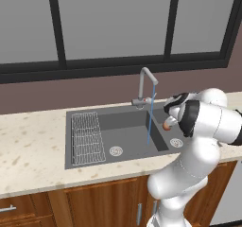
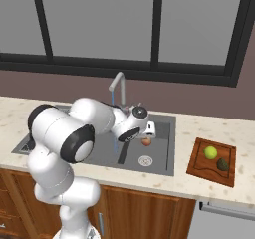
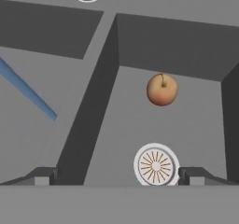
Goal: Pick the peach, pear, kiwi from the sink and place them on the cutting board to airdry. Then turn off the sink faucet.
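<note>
The reddish-orange peach (image 3: 162,89) lies on the floor of the sink's right basin (image 3: 163,45), apart from the round drain (image 3: 156,164). My gripper (image 3: 119,176) hangs open above that basin, its fingertips (image 3: 46,175) spread wide with nothing between them. From the base views the gripper (image 2: 149,130) sits just over the peach (image 2: 146,142). The yellow-green pear (image 2: 210,152) and the dark kiwi (image 2: 222,164) rest on the cutting board (image 2: 201,169), right of the sink (image 2: 164,171). The sink faucet (image 1: 144,86) pours a thin blue stream (image 1: 150,122) into the left basin.
A wire rack (image 1: 87,136) covers the left part of the sink (image 1: 85,163), with a second drain (image 1: 116,150) beside it. A divider wall (image 3: 100,101) separates the basins. Speckled counter (image 1: 33,150) surrounds the sink; a window wall stands behind.
</note>
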{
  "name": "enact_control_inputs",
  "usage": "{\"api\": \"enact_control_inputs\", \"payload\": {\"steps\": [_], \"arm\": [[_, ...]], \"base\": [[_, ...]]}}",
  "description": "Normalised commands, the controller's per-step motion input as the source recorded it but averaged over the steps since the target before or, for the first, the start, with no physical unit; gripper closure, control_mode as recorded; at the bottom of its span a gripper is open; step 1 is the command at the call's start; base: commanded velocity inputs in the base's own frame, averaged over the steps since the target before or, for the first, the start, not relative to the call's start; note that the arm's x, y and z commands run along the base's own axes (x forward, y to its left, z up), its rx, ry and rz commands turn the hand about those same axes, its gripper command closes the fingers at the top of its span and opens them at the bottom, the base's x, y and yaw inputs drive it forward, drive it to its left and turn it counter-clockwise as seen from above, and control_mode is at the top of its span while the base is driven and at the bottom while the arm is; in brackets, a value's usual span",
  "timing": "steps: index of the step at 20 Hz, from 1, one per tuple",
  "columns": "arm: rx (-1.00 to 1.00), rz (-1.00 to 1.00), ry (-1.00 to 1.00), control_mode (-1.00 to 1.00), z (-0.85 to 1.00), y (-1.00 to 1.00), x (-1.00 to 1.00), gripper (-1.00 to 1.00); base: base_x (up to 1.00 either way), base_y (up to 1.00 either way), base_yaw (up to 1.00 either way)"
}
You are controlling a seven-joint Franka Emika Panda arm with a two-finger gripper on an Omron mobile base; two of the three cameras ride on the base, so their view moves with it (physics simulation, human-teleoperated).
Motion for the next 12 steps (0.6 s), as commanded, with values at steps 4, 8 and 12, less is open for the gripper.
{"api": "enact_control_inputs", "payload": {"steps": [4, 8, 12], "arm": [[0.00, 0.00, 0.00, -1.00, -0.12, 0.00, 0.23, -1.00], [0.00, 0.00, 0.00, -1.00, -0.08, -0.08, 0.23, -1.00], [0.00, 0.00, 0.00, -1.00, -0.07, -0.15, 0.22, -1.00]], "base": [[0.00, 0.00, 0.00], [0.00, 0.00, 0.00], [0.00, 0.00, 0.00]]}}
